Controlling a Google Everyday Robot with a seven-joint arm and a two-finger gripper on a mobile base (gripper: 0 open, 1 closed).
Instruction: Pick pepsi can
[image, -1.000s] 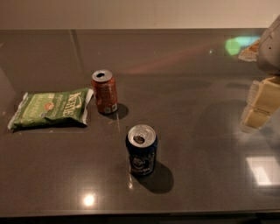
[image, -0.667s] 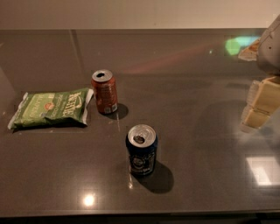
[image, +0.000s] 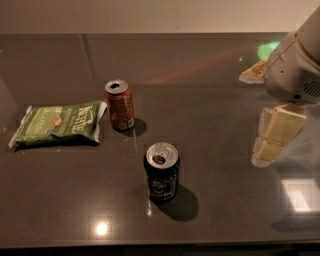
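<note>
The pepsi can is dark navy blue with a silver opened top and a round whitish emblem. It stands upright on the dark table near the front centre. My gripper hangs at the right side, cream-coloured below a grey wrist housing. It is well to the right of the pepsi can, slightly farther back, and holds nothing that I can see.
A reddish-orange can stands upright behind and left of the pepsi can. A green chip bag lies flat at the left. The dark glossy table reaches a pale wall at the back; its front edge is near the bottom.
My gripper and wrist have moved left and slightly down, farther into view and closer to the pepsi can. The cans and the bag have not moved.
</note>
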